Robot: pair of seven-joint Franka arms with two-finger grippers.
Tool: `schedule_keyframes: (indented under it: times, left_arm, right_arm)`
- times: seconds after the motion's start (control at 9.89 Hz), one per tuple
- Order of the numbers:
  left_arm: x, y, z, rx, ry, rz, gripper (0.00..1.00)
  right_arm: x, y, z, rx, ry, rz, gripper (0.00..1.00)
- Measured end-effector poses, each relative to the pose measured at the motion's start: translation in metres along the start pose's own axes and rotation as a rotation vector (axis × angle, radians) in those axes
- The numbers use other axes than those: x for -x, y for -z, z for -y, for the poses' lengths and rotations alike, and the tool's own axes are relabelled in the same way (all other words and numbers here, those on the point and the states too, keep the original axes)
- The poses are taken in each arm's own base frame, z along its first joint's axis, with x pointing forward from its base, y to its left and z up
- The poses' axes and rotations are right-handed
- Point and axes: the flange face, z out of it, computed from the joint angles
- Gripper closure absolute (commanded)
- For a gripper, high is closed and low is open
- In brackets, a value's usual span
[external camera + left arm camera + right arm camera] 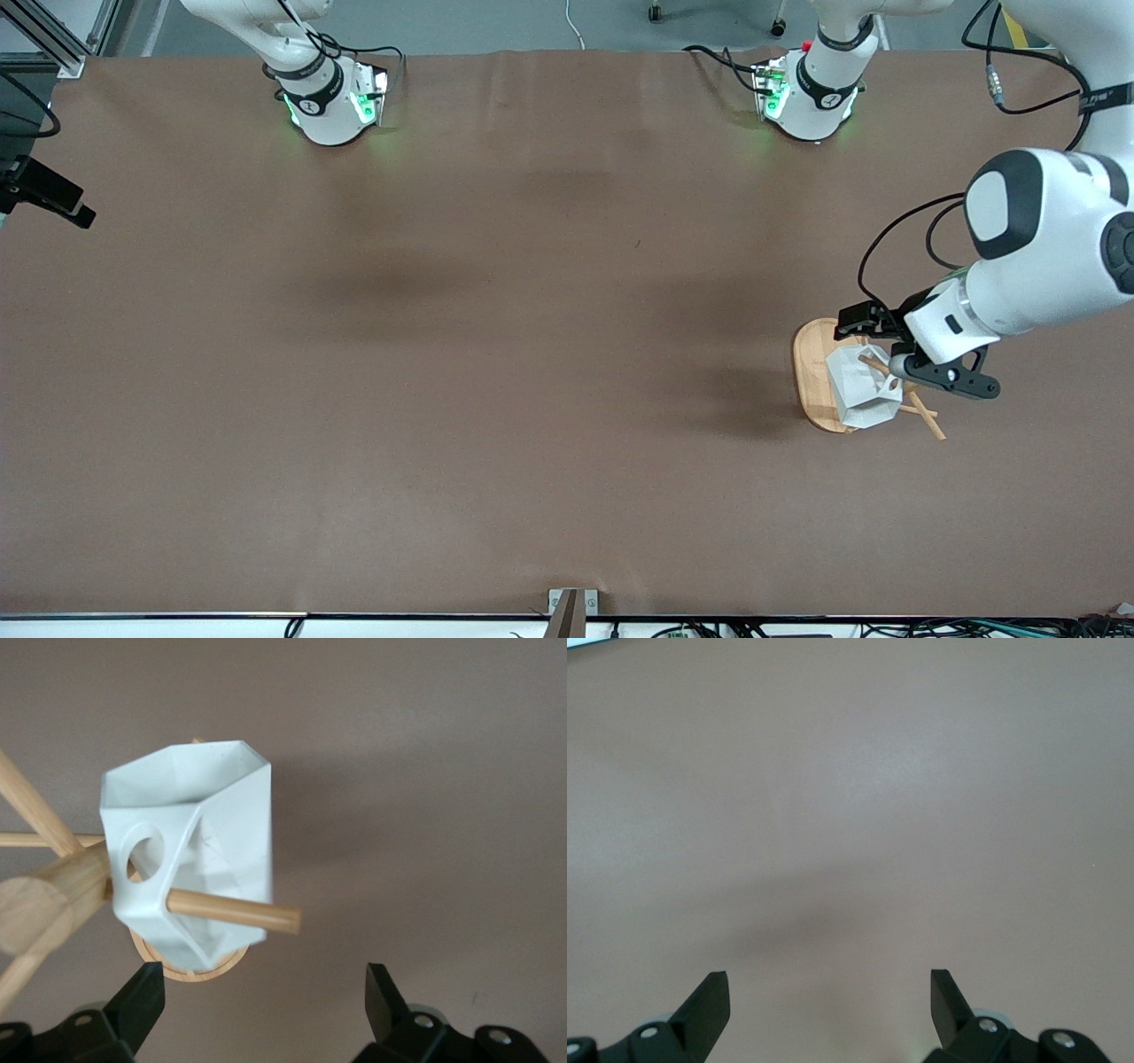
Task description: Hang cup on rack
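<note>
The white faceted cup [858, 390] hangs on the bamboo rack [811, 372] at the left arm's end of the table. In the left wrist view the cup [199, 842] hangs by its handle hole on a peg [232, 911] that sticks out from the rack's post [53, 895]. My left gripper [899, 353] is beside the cup, over the rack. It is open and empty [263, 979], with its fingertips apart from the cup. My right gripper [830, 979] is open and empty over bare table; it is at the far left edge of the front view.
The brown table top [496, 372] spreads wide toward the right arm's end. The two arm bases [328, 97] [811, 93] stand at the table's edge farthest from the front camera. A small bracket [571, 607] sits at the nearest edge.
</note>
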Motion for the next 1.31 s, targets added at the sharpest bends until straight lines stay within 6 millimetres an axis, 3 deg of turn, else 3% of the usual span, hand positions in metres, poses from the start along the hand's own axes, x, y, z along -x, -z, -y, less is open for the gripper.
schedule_keyframes:
  times: [0.4, 0.71, 1.01, 1.31]
  left_arm:
    - [0.029, 0.101, -0.012, -0.105, -0.045, -0.006, 0.00]
    - [0.049, 0.162, 0.009, -0.128, -0.029, -0.027, 0.00]
    - [0.079, 0.203, 0.002, -0.124, -0.022, -0.019, 0.00]
    - [0.092, 0.216, -0.010, -0.153, 0.030, -0.016, 0.00]
  right_arm:
    - [0.000, 0.000, -0.001, 0.000, -0.001, -0.002, 0.00]
    - [0.000, 0.000, -0.001, 0.000, -0.001, -0.001, 0.00]
    - [-0.001, 0.000, -0.001, 0.000, -0.002, 0.000, 0.00]
    - [-0.001, 0.000, -0.002, 0.000, -0.004, 0.000, 0.00]
